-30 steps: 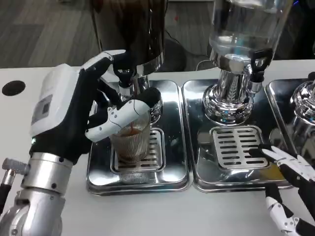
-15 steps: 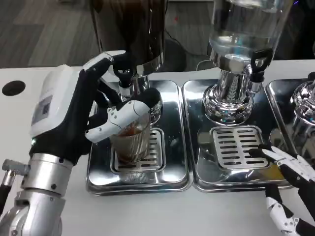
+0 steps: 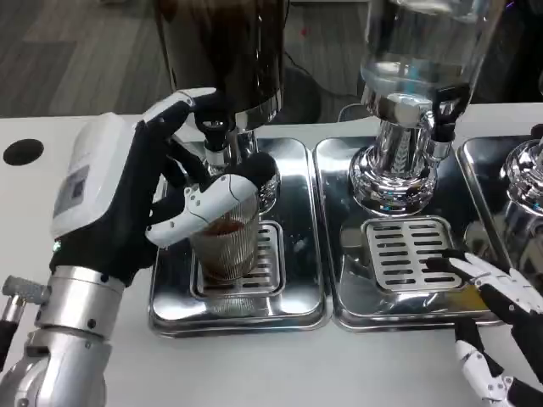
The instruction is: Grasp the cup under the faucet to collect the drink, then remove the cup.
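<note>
Nearest the camera, the right hand [image 3: 501, 318] is seen at the lower right, fingers spread and holding nothing, fingertips lying at the front edge of the right drip tray [image 3: 348, 292] by its slotted grille [image 3: 407, 253]. On the left, the left hand [image 3: 148, 199] is working the dark drink dispenser's tap above the ribbed glass cup [image 3: 226, 246]: the thumb is seen across the cup's front near the rim, the other fingers are curled behind, and the cup is not gripped. The cup is stood upright on the grille of the left drip tray [image 3: 301, 254], directly under the faucet [image 3: 217, 140] of the dark drink dispenser [image 3: 222, 51]; a little brownish liquid appears to be inside, level hard to tell. Further back right, the clear-tank dispenser [image 3: 416, 93] is stood on its chrome base. Handling judgement: glass is rigid, fragile, likely slick if wet; ribs should aid grip. Weight is expected to rise as filling goes on. A mid-height wrap is preferred, kept level on removal so nothing is spilled.
</note>
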Controlling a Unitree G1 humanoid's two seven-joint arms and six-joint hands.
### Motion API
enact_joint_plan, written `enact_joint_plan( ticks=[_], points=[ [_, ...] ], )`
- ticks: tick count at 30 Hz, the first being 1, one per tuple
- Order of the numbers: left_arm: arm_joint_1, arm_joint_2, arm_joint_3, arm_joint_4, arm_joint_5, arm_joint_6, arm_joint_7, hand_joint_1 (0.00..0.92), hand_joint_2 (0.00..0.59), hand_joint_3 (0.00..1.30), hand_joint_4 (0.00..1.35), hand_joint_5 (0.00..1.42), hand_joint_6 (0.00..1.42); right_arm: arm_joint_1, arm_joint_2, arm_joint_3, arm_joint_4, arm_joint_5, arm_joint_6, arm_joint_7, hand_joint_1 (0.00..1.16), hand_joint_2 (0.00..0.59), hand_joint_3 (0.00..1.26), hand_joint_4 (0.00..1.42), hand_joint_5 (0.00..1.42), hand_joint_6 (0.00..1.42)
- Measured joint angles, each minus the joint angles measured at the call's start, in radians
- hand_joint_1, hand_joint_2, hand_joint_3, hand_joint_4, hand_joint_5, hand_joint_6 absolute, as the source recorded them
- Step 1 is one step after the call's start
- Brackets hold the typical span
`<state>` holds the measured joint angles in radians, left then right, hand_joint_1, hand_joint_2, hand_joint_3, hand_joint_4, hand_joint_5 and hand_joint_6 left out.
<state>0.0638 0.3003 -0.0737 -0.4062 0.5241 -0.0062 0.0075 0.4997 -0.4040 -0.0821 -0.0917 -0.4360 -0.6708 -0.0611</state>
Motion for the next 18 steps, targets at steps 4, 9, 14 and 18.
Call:
enact_joint_plan(
  ticks=[4,9,14,18],
  points=[
    [0.000,0.000,0.000,0.001,0.000,-0.001,0.000,0.039,0.037,0.40,0.36,0.76,0.87,-0.001,0.000,0.003,0.000,0.000,0.000,0.000,0.49,0.562,0.21,0.12,0.12,0.04],
    [-0.007,0.000,0.001,0.007,-0.002,-0.001,0.000,0.039,0.037,0.40,0.36,0.76,0.87,-0.004,0.000,0.005,0.000,0.000,0.003,0.001,0.49,0.562,0.21,0.12,0.12,0.04],
    [-0.013,0.002,0.003,0.010,-0.004,-0.001,-0.001,0.039,0.037,0.40,0.36,0.76,0.87,-0.009,0.000,0.007,0.000,0.000,0.007,0.003,0.49,0.562,0.21,0.12,0.12,0.04],
    [-0.021,0.004,0.011,0.014,-0.008,-0.001,-0.005,0.041,0.040,0.40,0.35,0.76,0.87,-0.012,0.000,0.007,0.000,-0.001,0.009,0.004,0.49,0.562,0.21,0.12,0.12,0.04]
  ],
)
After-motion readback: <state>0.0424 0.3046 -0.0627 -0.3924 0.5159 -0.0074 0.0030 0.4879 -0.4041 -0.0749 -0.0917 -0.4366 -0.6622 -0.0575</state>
